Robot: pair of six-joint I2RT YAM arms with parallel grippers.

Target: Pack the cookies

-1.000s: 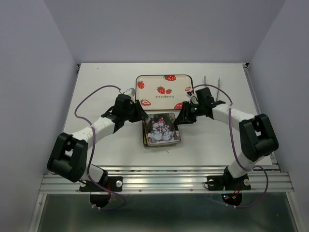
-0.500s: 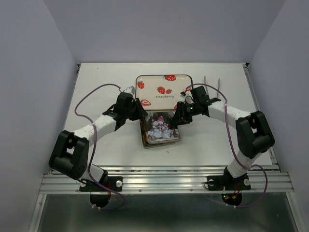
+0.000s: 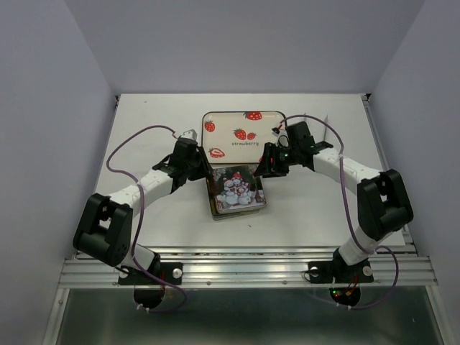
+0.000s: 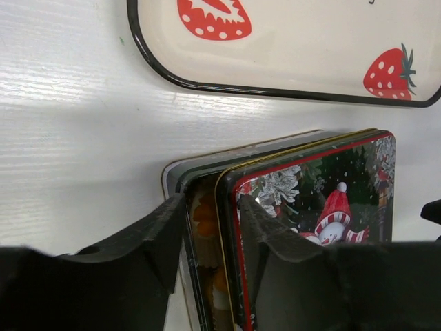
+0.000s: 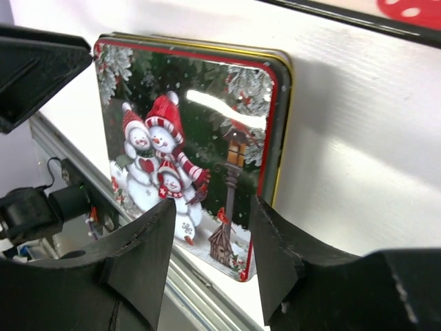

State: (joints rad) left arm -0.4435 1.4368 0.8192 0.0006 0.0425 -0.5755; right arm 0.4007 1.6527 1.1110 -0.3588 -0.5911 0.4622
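The square tin [image 3: 237, 190] sits mid-table under its snowman lid [image 4: 324, 186], which lies slid a little right of the base [image 4: 176, 179]. Through the gap along the left side I see orange-yellow cookies [image 4: 204, 210] inside. My left gripper [image 3: 207, 171] is open; in its wrist view [image 4: 210, 201] one finger is outside the tin's left wall and the other over the lid's left edge. My right gripper [image 3: 267, 164] is open and empty, just off the tin's far right corner. In its wrist view [image 5: 212, 205] it hangs above the lid [image 5: 186, 138] near the right edge.
The strawberry-printed tray [image 3: 267, 134] lies just behind the tin, close to both grippers, with no cookies on it; it also shows in the left wrist view [image 4: 310, 34]. The metal rail [image 3: 244, 262] runs along the table's near edge. Side walls enclose the table.
The tin and lid have shifted slightly left. My right gripper has drawn back up and right, off the lid. My left gripper has stayed at the tin's left edge.
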